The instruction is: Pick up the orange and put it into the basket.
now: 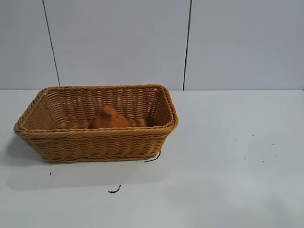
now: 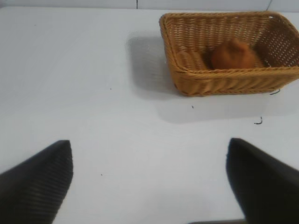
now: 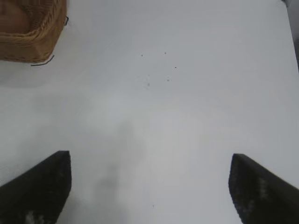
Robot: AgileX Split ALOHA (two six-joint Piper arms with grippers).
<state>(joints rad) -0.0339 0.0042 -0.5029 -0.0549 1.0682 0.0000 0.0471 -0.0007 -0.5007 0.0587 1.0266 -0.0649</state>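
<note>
The tan woven basket stands on the white table at the left of the exterior view. The dull-orange orange lies inside it on the basket floor, its knobby neck up. Both also show in the left wrist view: the basket and the orange inside it. A corner of the basket shows in the right wrist view. My left gripper is open and empty over bare table, well away from the basket. My right gripper is open and empty over bare table. Neither arm shows in the exterior view.
Small black marks lie on the table in front of the basket and at its near right corner. Tiny dark specks dot the table's right side. A grey panelled wall stands behind the table.
</note>
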